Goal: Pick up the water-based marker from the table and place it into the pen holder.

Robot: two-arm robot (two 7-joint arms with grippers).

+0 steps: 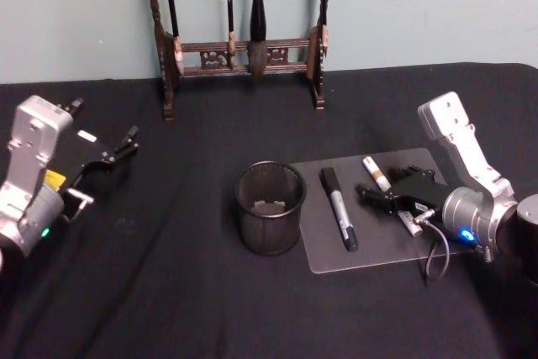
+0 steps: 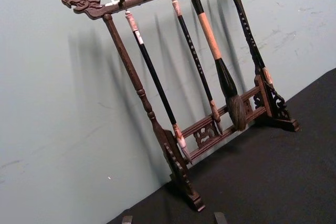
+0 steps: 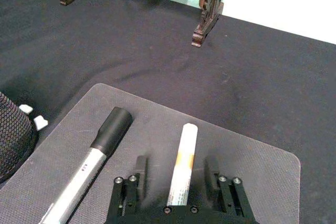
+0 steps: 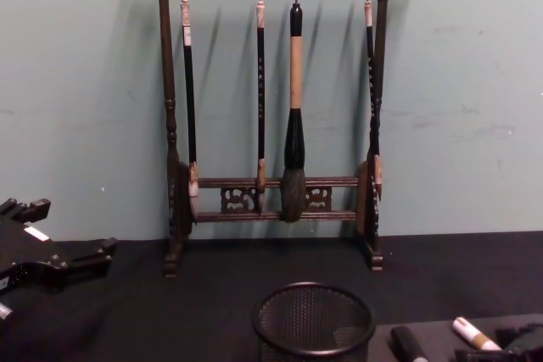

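Your right gripper [image 3: 176, 163] sits low over the mat [image 3: 252, 150], jaws apart, one on each side of the marker [image 3: 185, 145] and not yet closed on it. You're at the grasp step: close, lift, then carry it to the holder [image 1: 269, 208], which stands just beside the mat's left edge. A black-capped pen [image 1: 339, 208] lies alongside, so keep off it. The marker's near end is hidden under the gripper. Your left gripper [image 1: 126, 145] is parked near the left edge of the table [image 1: 168, 292], jaws apart.
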